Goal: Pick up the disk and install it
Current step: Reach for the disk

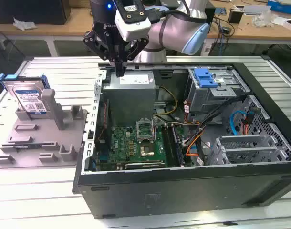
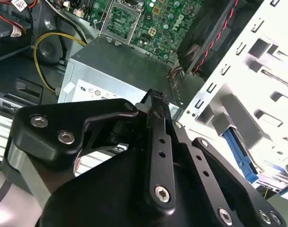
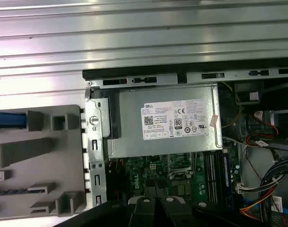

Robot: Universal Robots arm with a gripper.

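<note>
**Gripper [image 1: 119,71] clenched over open computer, disk [image 1: 28,98] well apart in its holder**

Black two-fingered gripper on a silver robot arm with pale blue joint caps [image 1: 181,33] hangs fingertips-down, clenched on nothing. Its tips come together just above the near edge of a grey metal power supply box with a white label [image 1: 131,93]. The second wrist view shows the black fingers [image 2: 156,142] running down to a knurled tip over the same grey box [image 2: 115,71].

The power supply sits in a corner of a black computer tower case [image 1: 183,191] lying on its side with the cover off. Below and in front of the gripper, inside the case, lies a green motherboard [image 1: 136,143]. Farther across the case from the gripper, a blue plastic bracket [image 1: 205,77] rests on top of a grey metal drive cage [image 1: 214,95].

The flat silver-grey disk, with its white-and-blue label and blue plastic carrier, is outside the case and well apart from the gripper, off to the exterior view's left of it. It stands on edge, tilted back, in a grey plastic holder [image 1: 40,143] on the ribbed aluminium surface [image 1: 55,67]. In the first wrist view the disk appears edge-on as a blue strip [image 3: 9,119] beside the holder's grey posts [image 3: 40,156].
</note>
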